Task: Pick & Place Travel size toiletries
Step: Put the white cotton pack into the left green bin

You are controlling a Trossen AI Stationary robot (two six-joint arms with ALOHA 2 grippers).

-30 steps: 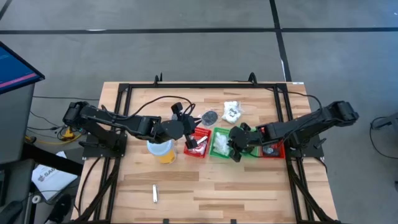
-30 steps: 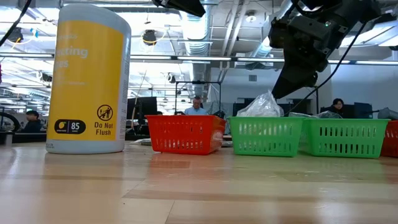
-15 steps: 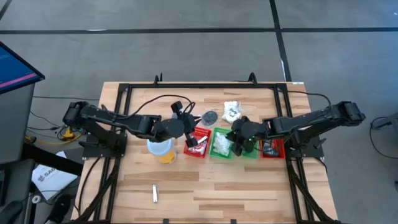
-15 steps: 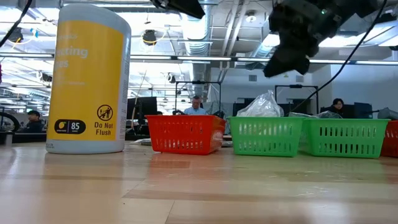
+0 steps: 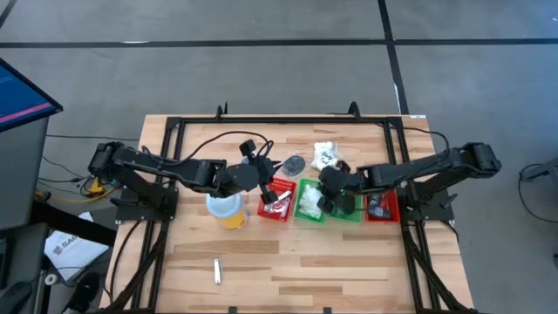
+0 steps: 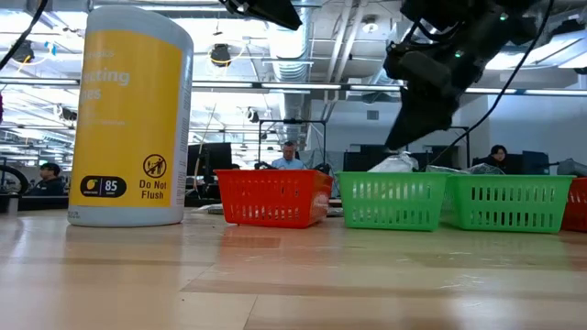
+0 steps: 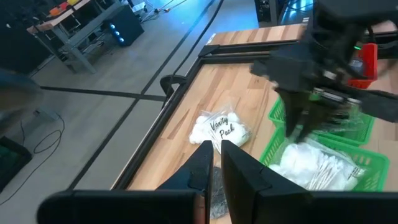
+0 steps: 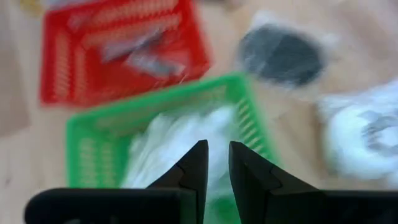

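Note:
A white lumpy packet (image 5: 307,202) lies in the left green bin (image 5: 309,213). My right gripper (image 5: 328,199) is slightly open and points down into that bin. Another white packet (image 5: 325,157) and a dark grey disc (image 5: 295,164) lie on the table beyond the bins. Silvery tubes (image 8: 134,53) lie in the red bin (image 5: 277,199), and one tube (image 5: 217,271) lies alone near the table's near edge. My left gripper (image 5: 264,179) is shut and hovers above the red bin's far left corner, touching nothing. My right gripper holds its slightly open fingertips (image 6: 401,147) at the top of the white packet (image 6: 394,165) in the left green bin, coming from above at a slant. The packet sits low inside the bin, its top just above the rim.
A tall yellow cup with a white lid (image 5: 227,209) stands left of the red bin. Right of the left green bin stand a second green bin (image 5: 350,208) and another red bin (image 5: 381,208). Bare wood (image 5: 288,262) stretches along the near side.
My right gripper rose, shifted slightly toward the far edge, then came down to the packet in the left green bin. The packet's peak, which stood well above the rim, now sits lower.

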